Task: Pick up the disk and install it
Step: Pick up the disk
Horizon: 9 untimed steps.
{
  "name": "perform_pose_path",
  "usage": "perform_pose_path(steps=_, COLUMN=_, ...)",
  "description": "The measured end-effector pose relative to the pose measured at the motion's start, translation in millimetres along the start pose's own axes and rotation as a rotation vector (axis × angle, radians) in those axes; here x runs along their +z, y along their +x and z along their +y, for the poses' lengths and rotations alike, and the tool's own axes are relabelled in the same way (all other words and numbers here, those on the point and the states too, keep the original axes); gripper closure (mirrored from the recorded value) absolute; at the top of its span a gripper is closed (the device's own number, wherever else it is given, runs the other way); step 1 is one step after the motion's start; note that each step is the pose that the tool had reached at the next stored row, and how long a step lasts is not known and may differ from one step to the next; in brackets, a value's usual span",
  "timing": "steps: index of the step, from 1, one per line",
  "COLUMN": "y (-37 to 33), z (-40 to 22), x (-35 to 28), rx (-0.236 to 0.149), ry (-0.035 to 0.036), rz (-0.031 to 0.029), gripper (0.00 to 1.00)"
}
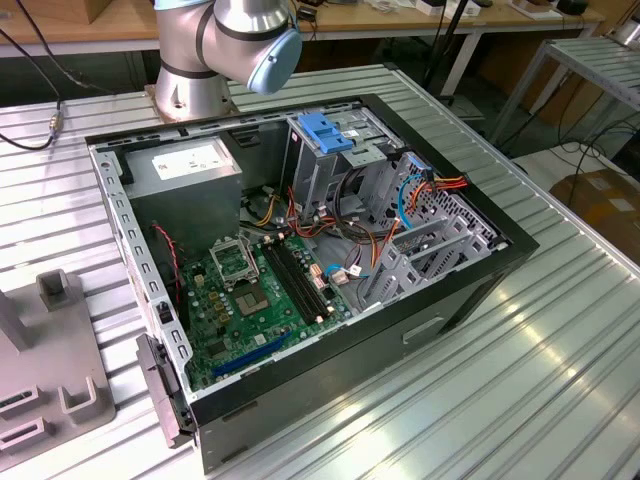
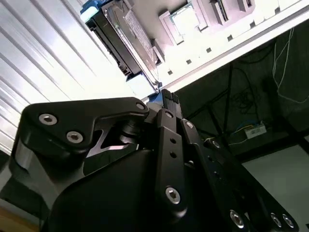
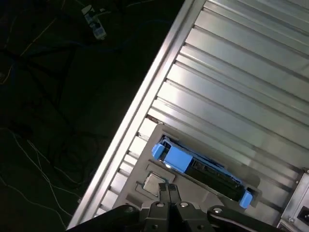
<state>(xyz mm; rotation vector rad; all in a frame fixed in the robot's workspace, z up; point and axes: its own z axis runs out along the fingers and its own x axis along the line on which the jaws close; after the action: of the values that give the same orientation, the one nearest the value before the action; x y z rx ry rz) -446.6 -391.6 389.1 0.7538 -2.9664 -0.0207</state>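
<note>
Now the disk [image 3: 205,170] stands on edge in a grey holder [image 3: 145,164] near the rim of the ribbed metal table [image 3: 241,72] — nothing grips it. The gripper [image 3: 168,189] hangs close by, fingers pressed together on nothing. An open computer case [image 1: 300,250] lies on the same table.

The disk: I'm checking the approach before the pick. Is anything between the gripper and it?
Nothing visible does. In the first wrist view the gripper hangs apart from the disk, which stands on edge in a grey holder, open air between them. A small square chip lies beside, off that line.
</note>
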Motion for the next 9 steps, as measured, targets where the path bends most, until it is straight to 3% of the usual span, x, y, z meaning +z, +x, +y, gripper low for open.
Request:
perform_pose_path(steps=2, y=0.0, z=0.0, x=0.0, rx=-0.037, ry=0.0028, rz=0.0012, gripper=0.9)
perform_pose_path(steps=4, y=0.0, z=0.0, x=0.1, rx=-0.101, ry=0.0078, rz=0.003, gripper=0.9)
perform_pose_path(steps=5, y=0.0, z=0.0, x=0.1, rx=-0.154, ry=0.0119, rz=0.0044, gripper=0.9)
perform_pose_path(steps=9, y=0.0, z=0.0, x=0.1, rx=-0.242, ry=0.0187, rz=0.007, gripper=0.9)
